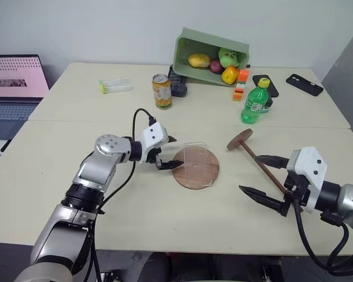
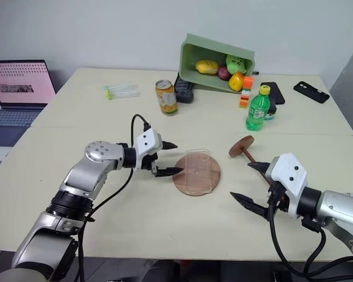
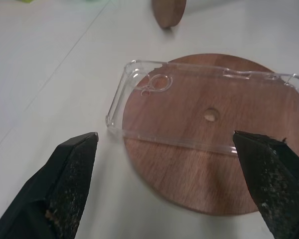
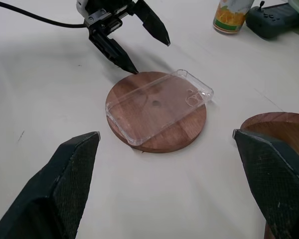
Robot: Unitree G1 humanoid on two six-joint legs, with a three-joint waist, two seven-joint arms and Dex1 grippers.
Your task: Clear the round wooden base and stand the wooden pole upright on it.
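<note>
Left gripper (image 1: 172, 153): fingers spread wide and released, grasping nothing. Its lower fingertip is well above the level of the round wooden base (image 1: 191, 173), clear of contact. The upper finger hangs free above the surface.

Right gripper (image 1: 260, 175): fingers likewise spread apart and empty. The rod of the wooden pole (image 1: 262, 164) passes between them without visible contact.

The round wooden base lies flat on the cream surface (image 1: 59, 170) in front of the robot, between the two grippers. A clear phone case (image 1: 199, 164) lies across it, covering the centre hole and overhanging the rim at the far side.

The wooden pole lies on its side to the right of the base, its disc end tilted up toward the far side and its rod running back toward the right gripper.

Farther back stand an orange drink can (image 1: 162, 91), a green bottle (image 1: 256, 104) and a tipped green bin (image 1: 209, 56) holding toy fruit. A black phone (image 1: 304, 84) lies at the far right.
</note>
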